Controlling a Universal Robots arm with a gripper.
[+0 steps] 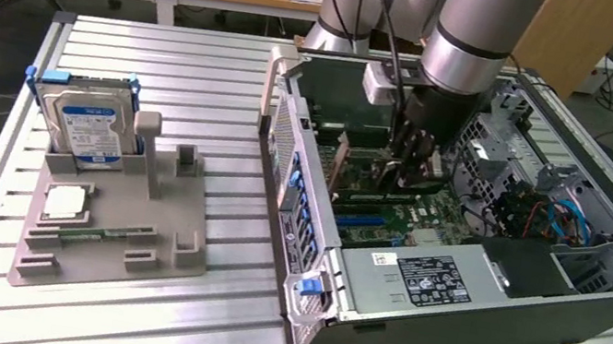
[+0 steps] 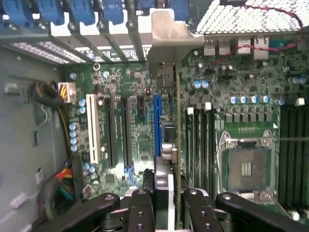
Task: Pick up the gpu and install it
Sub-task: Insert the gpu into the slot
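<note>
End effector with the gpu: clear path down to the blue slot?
Probably yes. The end effector holds the gpu edge-on above the motherboard, beside the blue slot; nothing visible blocks it.

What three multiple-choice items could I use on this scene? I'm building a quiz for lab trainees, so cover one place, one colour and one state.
1. Where is the gripper?
A. Inside the open grey computer case
B. Over the grey plastic parts holder
C. Above the wooden desk

2. What colour is the long motherboard slot beside the thin green-edged gpu card?
A. Red
B. Blue
C. Yellow

3. What state is the gpu card in?
A. Lying flat on the holder
B. Leaning against the silver hard drive with the blue-white label
C. Held on edge between the gripper's fingers over the motherboard

Answers: 1 A, the arm reaches down into the case. 2 B, the wrist view shows it blue. 3 C, the fingers flank the card, its metal bracket towards the case's rear slots.
</note>
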